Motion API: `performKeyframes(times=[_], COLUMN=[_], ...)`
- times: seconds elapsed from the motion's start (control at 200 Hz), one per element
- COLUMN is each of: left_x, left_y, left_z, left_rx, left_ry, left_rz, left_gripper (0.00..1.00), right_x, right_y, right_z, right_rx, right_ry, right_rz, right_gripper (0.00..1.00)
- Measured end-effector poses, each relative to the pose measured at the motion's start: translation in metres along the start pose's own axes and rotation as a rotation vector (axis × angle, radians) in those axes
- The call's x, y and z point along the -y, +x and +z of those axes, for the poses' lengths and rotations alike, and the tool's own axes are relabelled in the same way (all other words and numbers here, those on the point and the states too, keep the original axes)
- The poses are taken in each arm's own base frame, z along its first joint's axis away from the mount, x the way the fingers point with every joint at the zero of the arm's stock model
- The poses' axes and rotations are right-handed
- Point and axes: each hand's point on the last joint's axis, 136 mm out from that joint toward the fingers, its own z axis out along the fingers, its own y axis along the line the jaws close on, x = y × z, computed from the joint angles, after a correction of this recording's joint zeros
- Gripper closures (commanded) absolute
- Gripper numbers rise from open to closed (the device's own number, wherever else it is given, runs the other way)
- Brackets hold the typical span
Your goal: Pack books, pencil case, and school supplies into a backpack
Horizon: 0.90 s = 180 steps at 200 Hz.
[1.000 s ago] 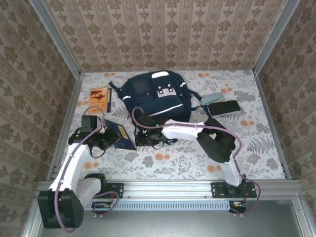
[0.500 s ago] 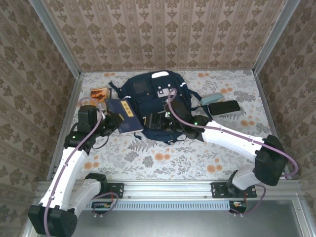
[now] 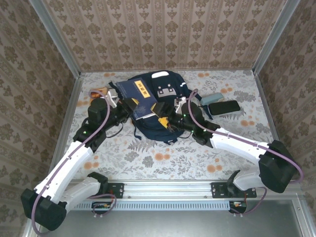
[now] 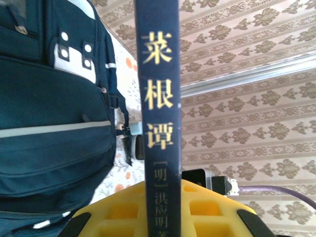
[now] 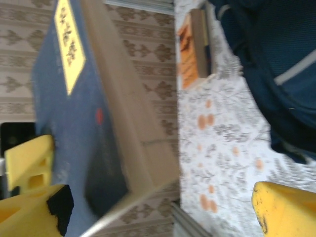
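the packing is judged to be at an early stage. the navy book (image 3: 139, 96) is held in the air over the rear left part of the backpack (image 3: 150, 129), not yet inside it; whether the bag's opening is unzipped beneath the book cannot be told. the orange book (image 3: 98, 92) is seen flat on the table (image 3: 197, 158) to the left of the backpack, partly hidden by the left arm. a dark case (image 3: 223, 107) and a pale blue case (image 3: 210, 98) are seen to the right of the bag, touching each other. nothing is seen to be packed yet, so both books and the cases are left to be put in.

the left gripper (image 3: 127, 104) is clamped narrowly on the navy book; in the left wrist view the spine (image 4: 158, 98) is pinched between the yellow pads (image 4: 113, 212), with the book stood upright on edge. the right gripper (image 3: 165, 120) is spread wide above the middle of the backpack, and nothing is held in it. in the right wrist view its fingers (image 5: 29, 163) are well apart, with the navy book (image 5: 84, 123) close by the left one; contact cannot be confirmed.
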Motion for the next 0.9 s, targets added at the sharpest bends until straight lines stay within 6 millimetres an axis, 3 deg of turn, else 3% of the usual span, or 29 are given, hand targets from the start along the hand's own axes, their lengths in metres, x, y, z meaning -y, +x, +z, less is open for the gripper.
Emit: performKeyframes(times=[0.08, 0.185, 0.495, 0.655, 0.84, 0.9], left_x=[0.004, 0.006, 0.002, -0.006, -0.014, -0.018], left_y=[0.0, -0.002, -0.005, -0.002, 0.0, 0.002], left_z=[0.006, 0.012, 0.016, 0.018, 0.021, 0.024], left_rx=[-0.002, 0.004, 0.031, 0.028, 0.018, 0.008], left_ry=[0.018, 0.031, 0.053, 0.045, 0.024, 0.014], left_rz=[-0.025, -0.054, -0.114, -0.148, -0.155, -0.157], left_gripper=[0.96, 0.96, 0.95, 0.94, 0.79, 0.68], right_x=[-0.013, -0.015, -0.024, -0.024, -0.022, -0.021], right_y=[-0.003, -0.006, -0.011, -0.013, -0.016, -0.018], right_z=[0.006, 0.017, 0.025, 0.026, 0.027, 0.027], right_rx=[0.007, 0.01, 0.026, 0.039, 0.064, 0.075], right_ry=[-0.073, -0.116, -0.205, -0.218, -0.216, -0.21], right_rz=[0.039, 0.093, 0.189, 0.212, 0.214, 0.215], right_gripper=[0.1, 0.16, 0.42, 0.62, 0.87, 0.92])
